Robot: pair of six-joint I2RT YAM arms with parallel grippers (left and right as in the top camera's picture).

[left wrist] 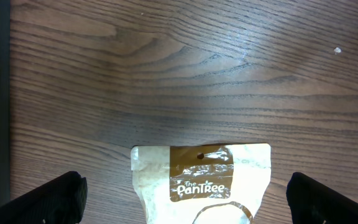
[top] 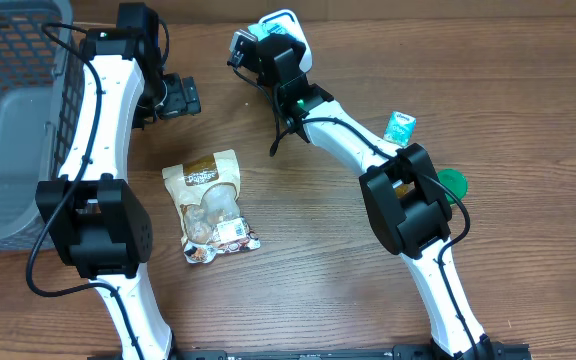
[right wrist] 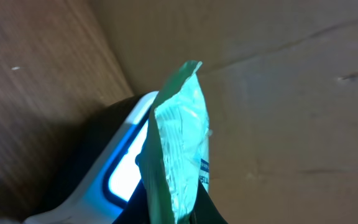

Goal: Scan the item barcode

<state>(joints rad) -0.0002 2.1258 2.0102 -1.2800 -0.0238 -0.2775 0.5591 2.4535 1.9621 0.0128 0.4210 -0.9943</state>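
Scanning itself looks to be the step in hand: our right hand [right wrist: 173, 214] is clamped together on a thin green packet [right wrist: 179, 155], held upright just beside the lit window of the white scanner [right wrist: 107, 168] at the far side of the tabletop [top: 308, 260]. The wrist view shows us only the packet's edge, so we cannot tell whether its barcode faces the window. We judge that the next move calls for a small wrist turn to bring the printed face flat toward the light, without loosening the grip. Our left hand [top: 180, 97] hangs with fingers wide apart and nothing in them, above the top of a tan snack pouch [top: 211, 205] that lies flat mid-tabletop, near a grey basket [top: 8, 120]
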